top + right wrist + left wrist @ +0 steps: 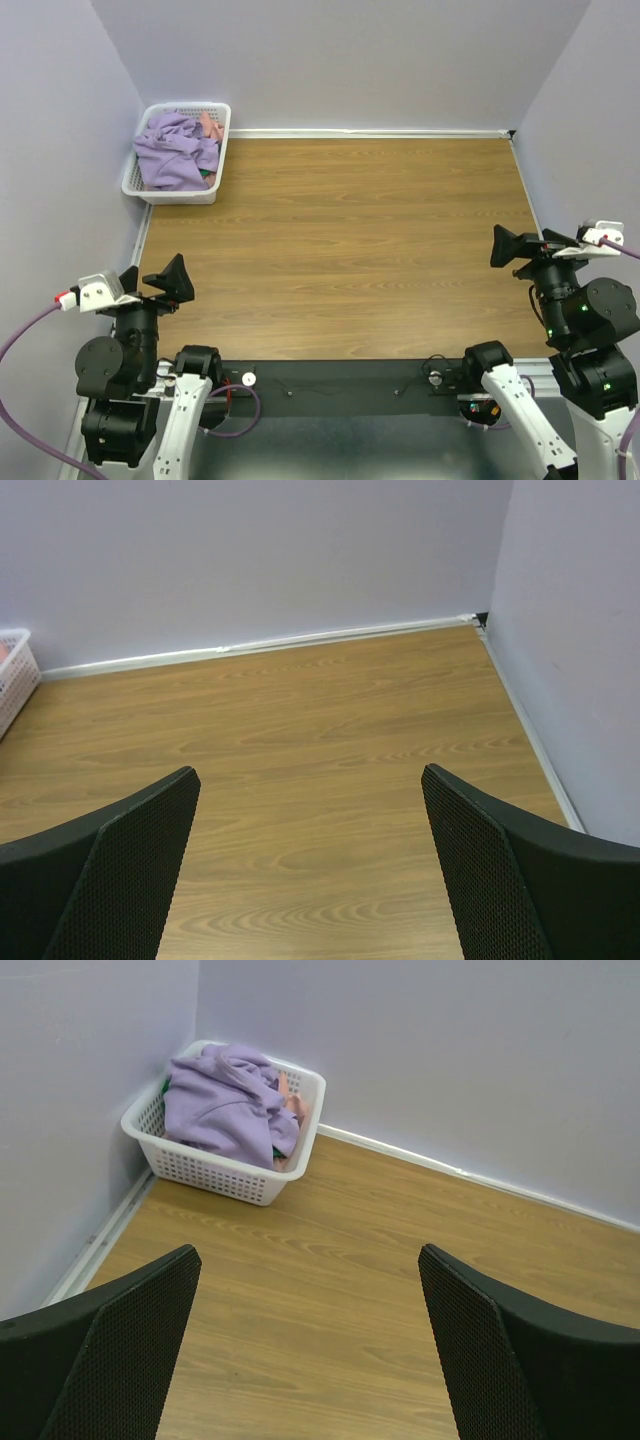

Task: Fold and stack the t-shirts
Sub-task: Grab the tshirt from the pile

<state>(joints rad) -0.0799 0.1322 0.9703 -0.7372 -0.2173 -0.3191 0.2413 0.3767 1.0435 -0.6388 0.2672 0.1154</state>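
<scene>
A crumpled lilac t-shirt (172,152) lies in a white basket (217,155) at the table's far left corner, with pink fabric (210,126) under it. Both also show in the left wrist view: the lilac t-shirt (220,1105) and the basket (210,1172). My left gripper (168,278) is open and empty, raised over the near left of the table, far from the basket; in its wrist view (310,1345) only bare wood lies between its jaws. My right gripper (512,246) is open and empty at the near right, also shown in the right wrist view (310,865).
The wooden table (350,250) is walled in lilac at the left, back and right. The basket's edge (12,675) shows at the left of the right wrist view. A black rail with cables (340,380) runs along the near edge.
</scene>
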